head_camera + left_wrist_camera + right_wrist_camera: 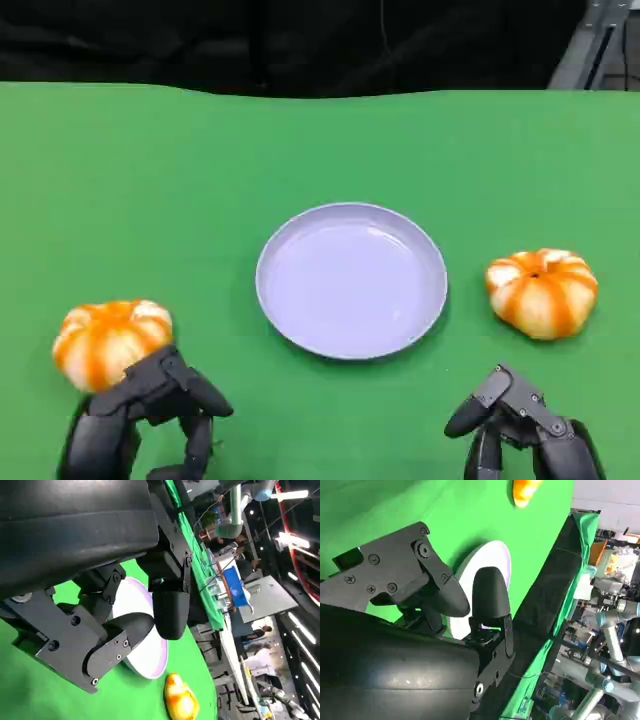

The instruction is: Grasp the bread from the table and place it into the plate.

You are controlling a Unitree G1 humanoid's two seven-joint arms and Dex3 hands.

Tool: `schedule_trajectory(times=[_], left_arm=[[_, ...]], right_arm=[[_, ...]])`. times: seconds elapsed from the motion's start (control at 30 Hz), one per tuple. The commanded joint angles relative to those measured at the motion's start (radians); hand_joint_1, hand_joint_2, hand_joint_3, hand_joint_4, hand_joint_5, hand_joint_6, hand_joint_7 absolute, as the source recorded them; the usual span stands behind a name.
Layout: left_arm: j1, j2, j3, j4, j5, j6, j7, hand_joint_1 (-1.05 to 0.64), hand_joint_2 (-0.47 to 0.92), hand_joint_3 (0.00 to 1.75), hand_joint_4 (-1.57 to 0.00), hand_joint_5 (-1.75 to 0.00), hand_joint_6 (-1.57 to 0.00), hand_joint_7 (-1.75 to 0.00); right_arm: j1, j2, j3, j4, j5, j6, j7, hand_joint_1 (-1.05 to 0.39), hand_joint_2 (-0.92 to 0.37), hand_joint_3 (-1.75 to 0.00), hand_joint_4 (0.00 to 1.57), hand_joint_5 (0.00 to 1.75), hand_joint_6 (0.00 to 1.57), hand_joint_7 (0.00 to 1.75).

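While each wrist view catches one bread, head view shows both.

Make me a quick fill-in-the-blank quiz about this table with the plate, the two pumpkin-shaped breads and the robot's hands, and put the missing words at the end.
1. The lilac plate holds ____ bread.
2. The bread beside the left hand lies on the ____ table.
3. The plate lies ____ the two breads, the other bread being beyond the right hand.
4. Both hands hold ____.

Missing words: no; green; between; nothing
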Motion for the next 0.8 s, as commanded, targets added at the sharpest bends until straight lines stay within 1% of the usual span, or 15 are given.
schedule_trajectory(times=[0.03,0.33,0.4,0.43,0.47,0.5,0.53,0.57,0.6,0.63,0.67,0.7,0.73,0.77,0.8], left_arm=[[-0.007,0.015,0.007,0.001,-0.017,-0.015,-0.003,-0.25,0.37,1.29,-0.8,-1.74,-0.79,-1.52],[-0.005,0.015,0.008,-0.004,-0.007,-0.012,0.004,-0.26,0.37,1.28,-0.81,-1.75,-0.79,-1.54],[-0.002,0.019,0.013,-0.017,-0.021,0.006,-0.001,-0.25,0.38,1.26,-0.81,-1.72,-0.8,-1.51],[-0.001,0.02,0.016,-0.023,-0.028,0.015,-0.001,-0.24,0.39,1.24,-0.82,-1.68,-0.8,-1.47],[-0.001,0.019,0.02,-0.026,-0.023,0.021,0.007,-0.22,0.44,1.14,-0.82,-1.52,-0.81,-1.28],[-0.002,0.018,0.023,-0.027,-0.018,0.024,0.012,-0.22,0.5,1.03,-0.82,-1.41,-0.84,-1.13],[0.0,0.015,0.038,-0.035,0.033,0.035,0.047,-0.21,0.53,0.96,-0.83,-1.35,-0.85,-1.05],[0.002,0.014,0.05,-0.044,0.081,0.043,0.077,-0.27,0.63,0.72,-0.82,-1.14,-0.9,-0.78],[0.003,0.014,0.057,-0.05,0.114,0.05,0.099,-0.29,0.71,0.53,-0.83,-1.04,-0.96,-0.59],[0.004,0.026,0.072,-0.081,0.208,0.082,0.14,-0.3,0.77,0.42,-0.83,-0.99,-1.0,-0.47],[0.004,0.037,0.081,-0.108,0.279,0.113,0.169,-0.35,0.81,0.29,-0.73,-0.89,-0.93,-0.29],[0.006,0.043,0.085,-0.128,0.33,0.137,0.192,-0.36,0.85,0.21,-0.69,-0.86,-0.92,-0.19],[0.014,0.052,0.09,-0.179,0.419,0.2,0.212,-0.37,0.87,0.16,-0.67,-0.84,-0.92,-0.13],[0.022,0.061,0.091,-0.226,0.494,0.264,0.221,-0.44,0.9,0.12,-0.55,-0.79,-0.82,-0.06],[0.028,0.067,0.09,-0.261,0.548,0.313,0.227,-0.48,0.91,0.11,-0.48,-0.76,-0.76,-0.03]], right_arm=[[0.006,-0.003,0.001,-0.011,-0.003,0.001,-0.006,-0.21,-0.63,-1.48,0.81,1.75,0.48,1.75],[0.006,-0.004,0.002,-0.012,0.003,0.0,-0.003,-0.22,-0.63,-1.48,0.81,1.75,0.48,1.75],[0.007,0.0,0.005,-0.016,0.007,0.004,-0.001,-0.22,-0.64,-1.49,0.81,1.75,0.49,1.75],[0.008,0.0,0.006,-0.017,0.01,0.005,0.001,-0.22,-0.64,-1.49,0.82,1.75,0.49,1.75],[0.009,-0.002,0.006,-0.017,0.01,0.004,0.001,-0.22,-0.64,-1.5,0.82,1.75,0.49,1.75],[0.01,-0.003,0.005,-0.017,0.01,0.002,0.0,-0.22,-0.64,-1.5,0.82,1.75,0.49,1.75],[0.012,-0.003,0.005,-0.02,0.004,0.002,-0.004,-0.22,-0.63,-1.5,0.82,1.75,0.49,1.75],[0.014,-0.003,0.004,-0.022,-0.002,0.002,-0.008,-0.22,-0.63,-1.5,0.83,1.75,0.49,1.75],[0.016,-0.003,0.004,-0.024,-0.005,0.003,-0.01,-0.22,-0.63,-1.5,0.83,1.75,0.49,1.75],[0.018,0.0,0.005,-0.028,-0.01,0.006,-0.013,-0.22,-0.63,-1.5,0.83,1.75,0.49,1.75],[0.02,0.001,0.007,-0.029,-0.012,0.008,-0.015,-0.23,-0.62,-1.5,0.84,1.75,0.5,1.75],[0.021,0.002,0.007,-0.03,-0.013,0.009,-0.016,-0.23,-0.62,-1.5,0.84,1.75,0.5,1.75],[0.023,0.002,0.009,-0.031,-0.01,0.005,-0.014,-0.23,-0.62,-1.5,0.84,1.75,0.5,1.75],[0.025,0.001,0.009,-0.033,-0.011,0.003,-0.013,-0.22,-0.63,-1.5,0.84,1.75,0.5,1.75],[0.026,0.0,0.01,-0.035,-0.011,0.001,-0.013,-0.22,-0.63,-1.5,0.84,1.75,0.5,1.75]])
